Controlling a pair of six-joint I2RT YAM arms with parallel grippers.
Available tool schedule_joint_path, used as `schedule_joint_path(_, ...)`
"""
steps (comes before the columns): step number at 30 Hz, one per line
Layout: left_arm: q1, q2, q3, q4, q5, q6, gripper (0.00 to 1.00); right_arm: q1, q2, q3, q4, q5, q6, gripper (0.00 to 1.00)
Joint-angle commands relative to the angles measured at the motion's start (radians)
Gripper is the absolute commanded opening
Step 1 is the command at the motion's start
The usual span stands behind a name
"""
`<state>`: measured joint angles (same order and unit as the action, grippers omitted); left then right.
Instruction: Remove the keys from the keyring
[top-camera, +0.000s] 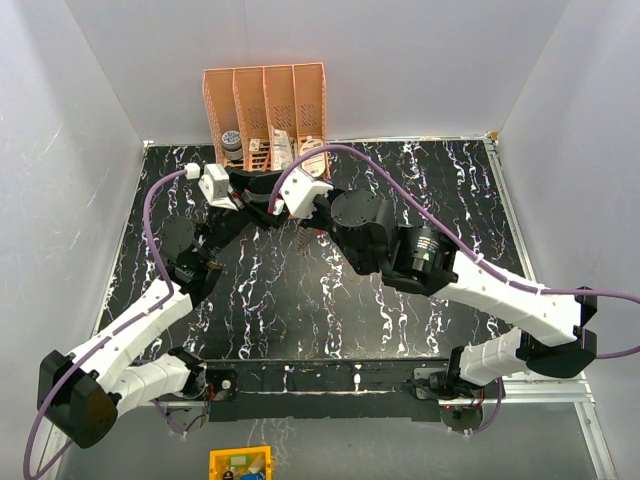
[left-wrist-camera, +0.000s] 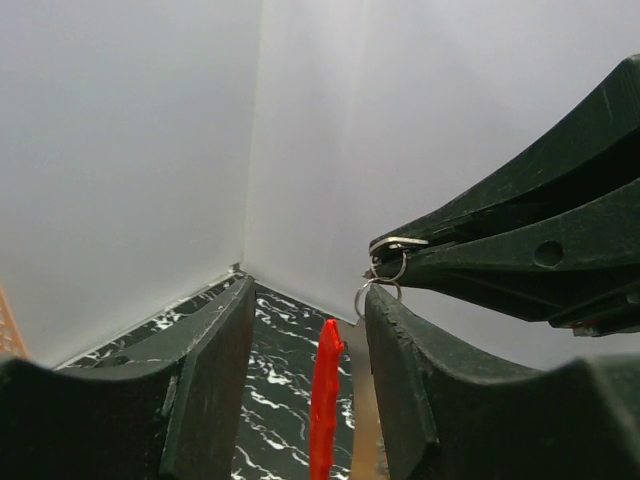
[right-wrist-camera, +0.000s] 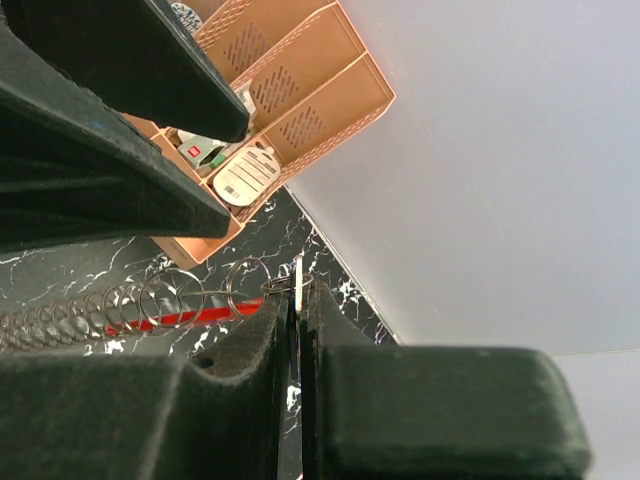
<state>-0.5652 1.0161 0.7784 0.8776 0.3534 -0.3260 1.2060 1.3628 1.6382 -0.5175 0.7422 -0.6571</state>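
My right gripper (right-wrist-camera: 300, 292) is shut on a thin flat silvery key (right-wrist-camera: 299, 270), seen edge-on between its pads. A chain of small wire rings (right-wrist-camera: 248, 285) runs left from that key, over a red part (right-wrist-camera: 190, 318), to a coiled spring (right-wrist-camera: 50, 322). In the left wrist view my left gripper (left-wrist-camera: 308, 295) has its jaws apart. The red part (left-wrist-camera: 325, 400) hangs between them, touching neither. A small keyring (left-wrist-camera: 376, 291) sits against its right fingertip. The right gripper (left-wrist-camera: 400, 255) pinches the key just above. In the top view both grippers, left (top-camera: 250, 195) and right (top-camera: 283, 213), meet above the back of the table.
An orange slotted organizer (top-camera: 265, 110) stands against the back wall, just behind the grippers. It holds a pale oval tag (right-wrist-camera: 245, 175) and other small items. White walls close in the black marbled table (top-camera: 300, 300) on three sides.
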Motion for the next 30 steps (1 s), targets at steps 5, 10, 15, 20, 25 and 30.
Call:
schedule_joint_path(5, -0.002, 0.043, 0.044, 0.119, 0.089, -0.116, 0.48, 0.001, -0.054, -0.008, 0.097, 0.023, -0.013, 0.00)
schedule_joint_path(10, -0.002, 0.084, 0.048, 0.163, 0.133, -0.155, 0.47, 0.001, -0.052, -0.005, 0.100, 0.022, -0.013, 0.00)
schedule_joint_path(15, -0.001, 0.104, 0.049, 0.188, 0.145, -0.160, 0.44, 0.001, -0.053, -0.009, 0.108, 0.016, -0.015, 0.00)
schedule_joint_path(20, -0.002, 0.118, 0.053, 0.215, 0.141, -0.161, 0.43, 0.001, -0.050, -0.009, 0.111, 0.016, -0.016, 0.00)
schedule_joint_path(25, -0.002, 0.115, 0.050, 0.234, 0.109, -0.148, 0.42, 0.001, -0.047, -0.008, 0.111, 0.014, -0.018, 0.00)
schedule_joint_path(30, -0.002, 0.117, 0.063, 0.230, 0.087, -0.126, 0.41, 0.001, -0.047, -0.005, 0.111, 0.014, -0.021, 0.00)
